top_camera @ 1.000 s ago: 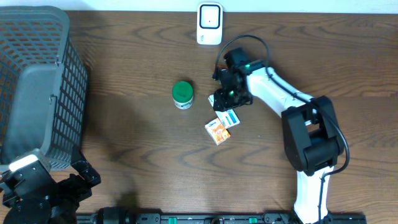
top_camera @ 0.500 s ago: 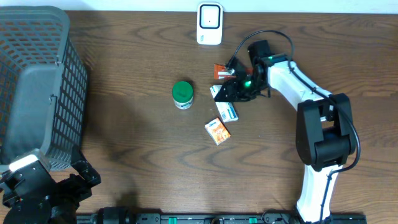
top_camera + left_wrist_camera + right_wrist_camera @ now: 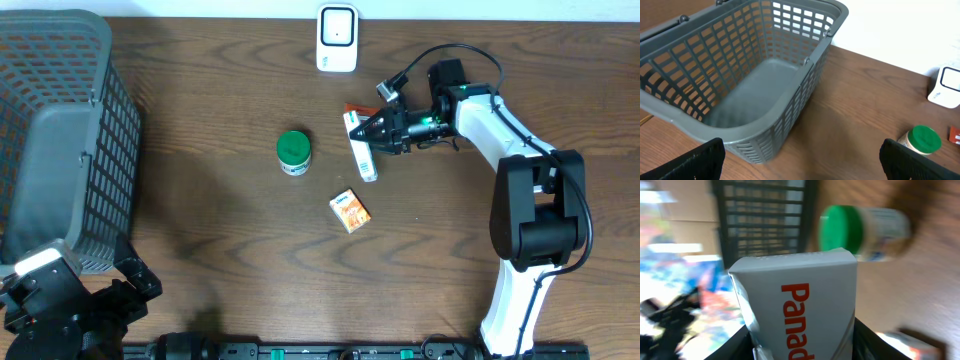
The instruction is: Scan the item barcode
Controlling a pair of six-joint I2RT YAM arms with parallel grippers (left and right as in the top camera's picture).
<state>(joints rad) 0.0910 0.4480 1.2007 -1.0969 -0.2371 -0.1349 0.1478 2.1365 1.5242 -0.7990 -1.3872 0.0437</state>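
Keeping the left gripper (image 3: 805, 162) spread wide and idle at the lower left of the overhead view. Leaving the small orange cardboard carton (image 3: 350, 211) flat just below centre. Clamping the long white cardboard carton with red lettering (image 3: 360, 147) in the right gripper (image 3: 378, 130), lifting it away from its earlier spot beside that orange carton and swinging it up, right of centre. Bringing it nearer the white plastic scanner (image 3: 337, 38) at top centre, with the barcode face probably not yet turned toward it.
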